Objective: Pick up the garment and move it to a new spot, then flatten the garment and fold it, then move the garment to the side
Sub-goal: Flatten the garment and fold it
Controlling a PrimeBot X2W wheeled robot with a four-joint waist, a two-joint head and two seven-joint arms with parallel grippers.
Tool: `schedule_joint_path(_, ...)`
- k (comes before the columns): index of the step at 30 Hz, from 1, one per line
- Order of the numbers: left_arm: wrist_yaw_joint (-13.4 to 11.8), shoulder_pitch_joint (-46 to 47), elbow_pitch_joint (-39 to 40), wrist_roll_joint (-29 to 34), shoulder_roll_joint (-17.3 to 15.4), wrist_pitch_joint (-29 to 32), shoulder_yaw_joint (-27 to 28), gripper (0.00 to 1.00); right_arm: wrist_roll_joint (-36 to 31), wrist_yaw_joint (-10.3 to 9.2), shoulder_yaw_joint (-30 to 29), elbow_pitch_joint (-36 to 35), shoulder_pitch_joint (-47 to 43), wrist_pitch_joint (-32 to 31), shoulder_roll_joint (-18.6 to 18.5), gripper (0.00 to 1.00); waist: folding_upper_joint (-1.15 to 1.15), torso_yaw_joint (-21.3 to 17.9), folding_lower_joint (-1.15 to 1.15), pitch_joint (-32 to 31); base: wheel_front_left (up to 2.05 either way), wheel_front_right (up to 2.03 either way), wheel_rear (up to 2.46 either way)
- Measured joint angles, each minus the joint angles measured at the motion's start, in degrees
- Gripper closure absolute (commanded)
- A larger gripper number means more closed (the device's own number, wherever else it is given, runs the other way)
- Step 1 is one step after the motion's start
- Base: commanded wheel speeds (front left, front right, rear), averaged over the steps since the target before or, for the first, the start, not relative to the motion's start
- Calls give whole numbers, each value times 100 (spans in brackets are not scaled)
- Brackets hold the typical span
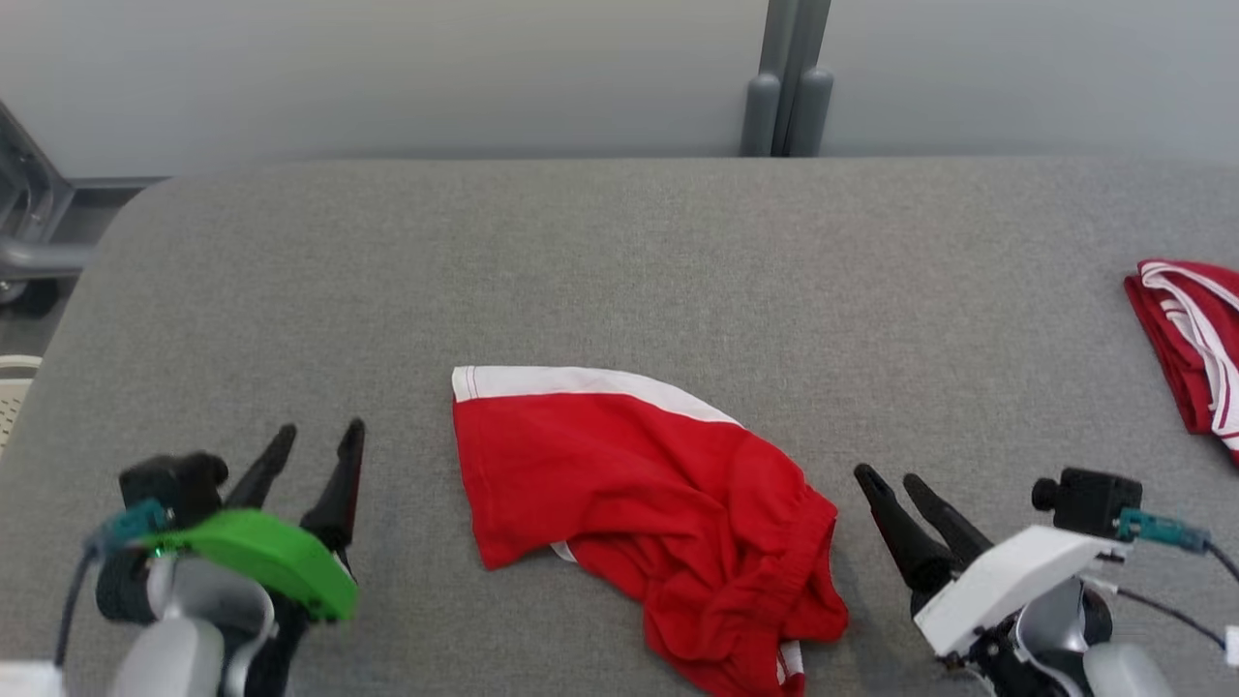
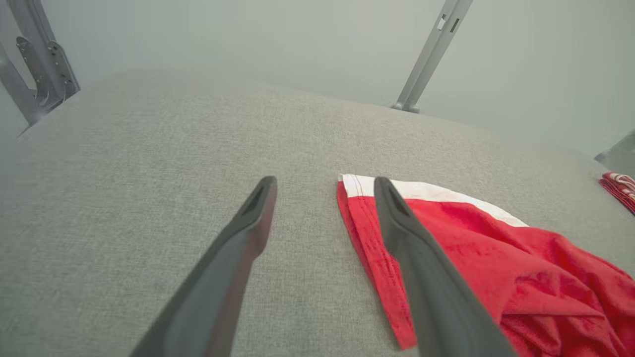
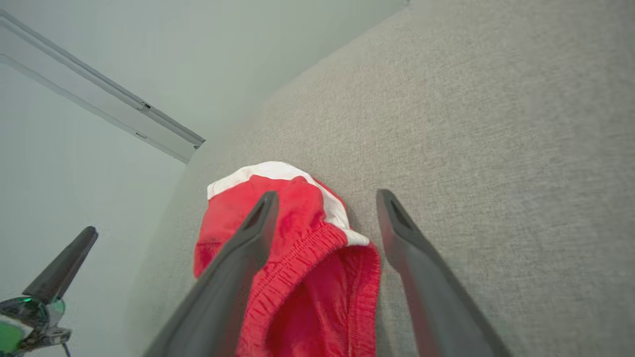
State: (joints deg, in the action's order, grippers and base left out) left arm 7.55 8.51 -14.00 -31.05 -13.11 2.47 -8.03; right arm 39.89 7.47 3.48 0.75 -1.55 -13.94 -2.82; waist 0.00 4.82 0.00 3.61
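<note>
Nearest the robot, the left gripper (image 1: 321, 429) has its two dark fingers spread wide and holds nothing. It hangs over the grey cloth-covered table (image 1: 678, 261), just to the left of the garment (image 1: 629, 484). On the other side the right gripper (image 1: 886, 475) is equally wide and empty, its fingers pointing toward the garment's bunched end, close beside it but apart from it.

The garment lies between the two of them near the front of the table. It is red with a white band along its far edge. Its left part is fairly flat, while the right, near end is crumpled and shows a gathered elastic hem.

Further back and well off to the right, at the table's edge, a second red-and-white cloth (image 1: 1186, 339) lies neatly folded. Beyond the table stand a grey post (image 1: 789, 87) and a pale wall.
</note>
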Motion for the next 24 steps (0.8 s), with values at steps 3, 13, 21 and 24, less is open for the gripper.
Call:
schedule_joint_path(3, -31, 726, 93, -269, -269, 1140, -48, 0, 42, 0, -107, -625, 289, -1202, -133, 0, 0, -35, 0, 308, 0, 0, 0)
schedule_joint_path(13, -394, 2396, 275, -1106, -687, 4039, -92, 0, -88, 0, -358, -2045, 982, -4077, -733, 0, 0, -226, 0, 1225, 0, 0, 0)
schedule_joint_path(21, -582, 3179, 0, -1177, -888, 5228, -353, 0, -107, 0, -225, -2393, 1268, -5305, -1102, 5, 0, -450, 1, 1850, 0, 0, 0)
schedule_joint_path(24, -550, 3300, -105, -1180, -910, 5469, -482, 0, -74, 0, -110, -2363, 1300, -5432, -1073, 4, 0, -518, 1, 2044, 0, 0, 0)
